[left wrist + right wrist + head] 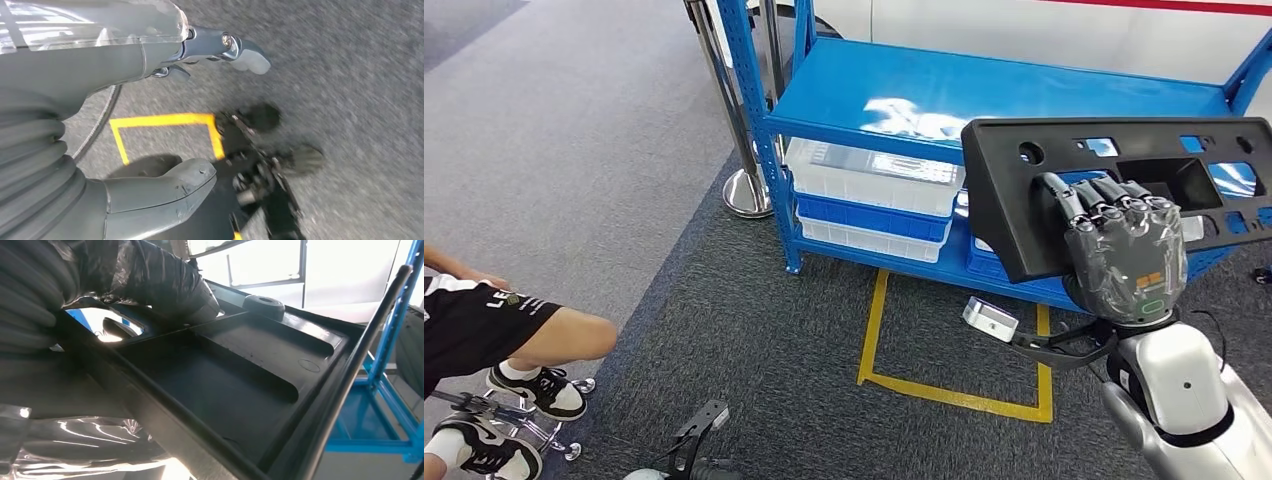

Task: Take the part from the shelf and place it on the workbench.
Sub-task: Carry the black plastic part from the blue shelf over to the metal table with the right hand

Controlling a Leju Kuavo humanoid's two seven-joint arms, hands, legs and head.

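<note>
The part is a long black plastic panel (1024, 200) with cut-outs, held up in the air in front of the blue shelf (944, 95). My right hand (1124, 255) grips its lower edge, fingers curled over the near face. The right wrist view shows the panel's ribbed underside (235, 385) close up, with my plastic-wrapped fingers (150, 285) clamped on it. My left hand (150, 115) hangs over the grey carpet, thumb and fingers apart with nothing between them.
White and blue bins (874, 195) sit on the shelf's lower tier. A yellow tape square (954, 390) marks the carpet before the shelf. A seated person's leg and shoes (514, 370) are at the left. A chrome stanchion base (746, 190) stands beside the shelf.
</note>
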